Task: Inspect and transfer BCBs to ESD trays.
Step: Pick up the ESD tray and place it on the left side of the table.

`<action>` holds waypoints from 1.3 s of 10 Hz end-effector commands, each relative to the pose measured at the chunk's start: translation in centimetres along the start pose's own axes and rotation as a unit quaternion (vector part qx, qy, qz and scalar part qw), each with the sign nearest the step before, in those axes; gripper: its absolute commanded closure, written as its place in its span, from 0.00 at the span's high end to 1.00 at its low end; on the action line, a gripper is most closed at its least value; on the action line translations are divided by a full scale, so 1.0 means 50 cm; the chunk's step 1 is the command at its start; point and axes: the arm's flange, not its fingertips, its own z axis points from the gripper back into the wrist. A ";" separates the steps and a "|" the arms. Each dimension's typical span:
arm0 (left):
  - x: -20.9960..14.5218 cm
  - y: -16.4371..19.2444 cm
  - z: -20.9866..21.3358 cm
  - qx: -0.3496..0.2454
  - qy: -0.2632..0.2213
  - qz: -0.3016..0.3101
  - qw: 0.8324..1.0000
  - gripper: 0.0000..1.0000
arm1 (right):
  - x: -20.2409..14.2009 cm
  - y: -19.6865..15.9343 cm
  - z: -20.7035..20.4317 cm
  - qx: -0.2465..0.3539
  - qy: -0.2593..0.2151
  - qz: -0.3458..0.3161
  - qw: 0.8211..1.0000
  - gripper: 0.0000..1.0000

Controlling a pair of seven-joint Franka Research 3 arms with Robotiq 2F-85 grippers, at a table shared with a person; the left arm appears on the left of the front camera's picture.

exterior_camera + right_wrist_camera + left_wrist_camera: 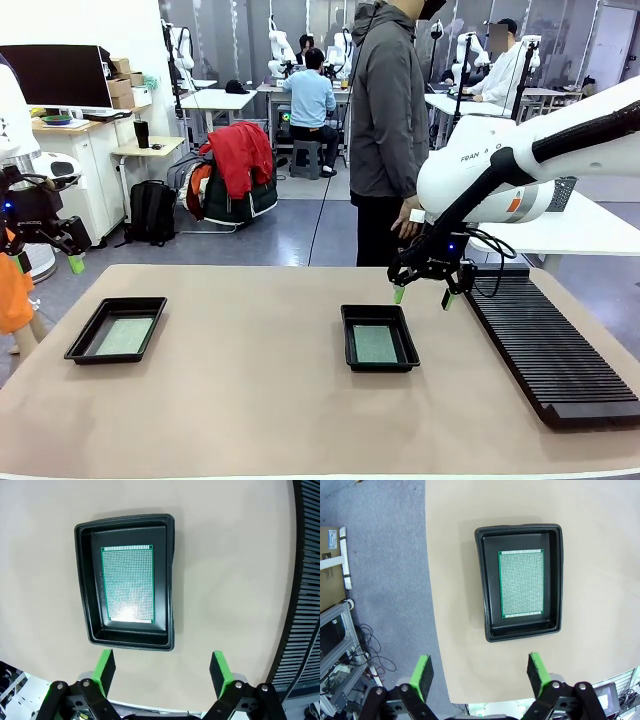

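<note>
- Hovering empty with jaws spread, our right gripper [423,296] hangs right of centre, above the shallow black plastic tray [379,337] holding a thin green circuit board [376,344], probably inspecting it.
- Our left gripper [72,262], released too, waits at the left edge; the lower-left twin tray [117,328] holds another board [125,335].

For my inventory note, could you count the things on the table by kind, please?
ESD trays: 2, left and middle
BCBs: 2, one lying in each tray
Long black slotted rack: 1
Total: 5
</note>
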 end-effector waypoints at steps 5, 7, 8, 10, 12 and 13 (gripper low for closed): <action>-0.002 0.001 -0.001 0.001 -0.003 0.001 1.000 1.00 | -0.002 0.001 -0.004 0.008 -0.002 0.000 1.000 1.00; -0.002 0.001 -0.001 0.001 -0.003 0.001 1.000 1.00 | -0.002 0.001 -0.004 0.008 -0.002 0.000 1.000 1.00; 0.000 0.000 0.000 0.000 0.000 0.000 1.000 1.00 | 0.000 0.000 0.000 0.000 0.000 0.000 1.000 1.00; -0.028 -0.053 0.051 -0.032 -0.018 -0.010 0.999 1.00 | -0.020 -0.054 0.032 0.063 -0.012 0.009 0.998 1.00; -0.061 -0.106 0.073 -0.047 -0.034 -0.019 0.998 1.00 | -0.031 -0.096 0.059 0.104 -0.016 0.023 0.994 1.00; -0.066 -0.142 0.080 -0.054 -0.033 -0.026 0.998 1.00 | -0.032 -0.116 0.070 0.113 -0.018 0.022 0.993 1.00</action>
